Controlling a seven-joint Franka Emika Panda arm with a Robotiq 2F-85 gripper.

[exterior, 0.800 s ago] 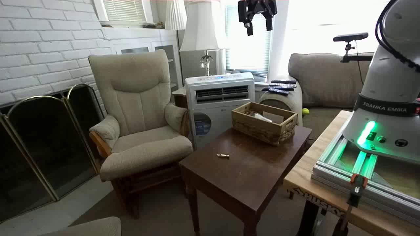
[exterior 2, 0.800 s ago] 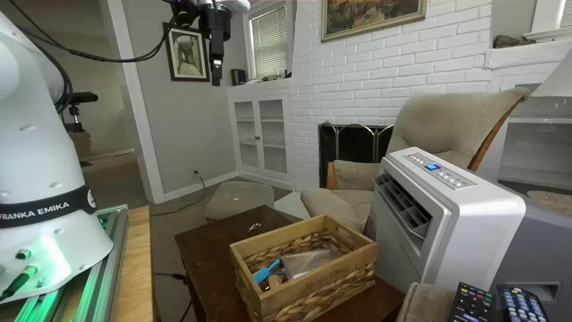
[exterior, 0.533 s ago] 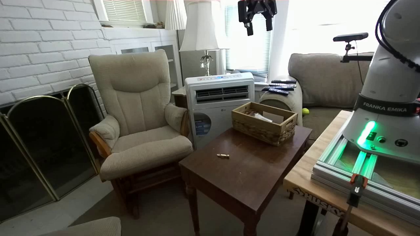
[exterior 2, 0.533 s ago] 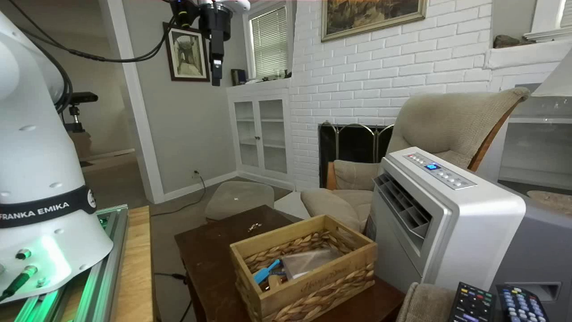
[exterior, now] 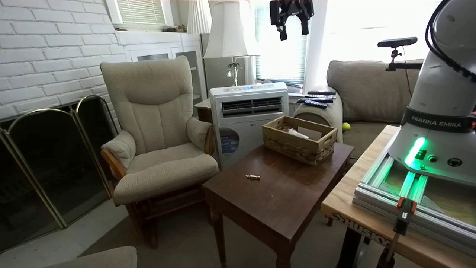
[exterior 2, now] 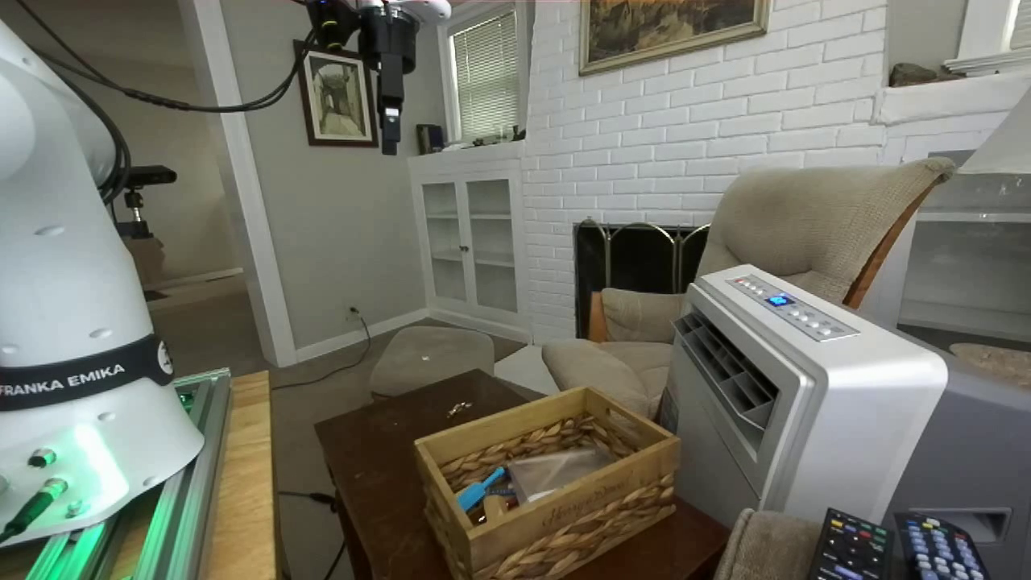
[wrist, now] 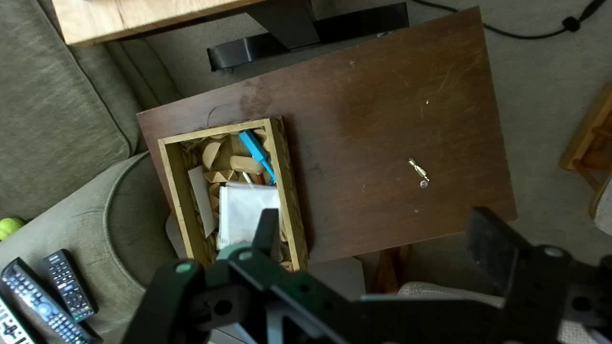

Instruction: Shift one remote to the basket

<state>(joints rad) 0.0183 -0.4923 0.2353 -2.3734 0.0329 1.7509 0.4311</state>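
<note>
The tan wicker basket (exterior: 290, 149) with a wooden rim sits at one end of the dark wooden table. It also shows in an exterior view (exterior 2: 580, 528) and the wrist view (wrist: 287, 200). Several dark remotes (exterior: 319, 99) lie on the sofa arm beside the table. Two remotes (exterior 2: 852, 549) show at the edge of an exterior view. In the wrist view, remotes (wrist: 71, 285) lie at the lower left. My gripper (exterior: 294, 32) is open and empty, high above the table. In the wrist view its fingers (wrist: 266, 231) stand wide apart, with nothing between them.
The basket holds a blue-handled tool (wrist: 253, 145), a clear bag (wrist: 244, 210) and other small things. A small brass piece (exterior: 253, 177) lies on the table (exterior: 275, 201). An air conditioner (exterior: 249, 137) and an armchair (exterior: 160, 123) stand beside it. A tennis ball (exterior: 346, 126) lies on the sofa.
</note>
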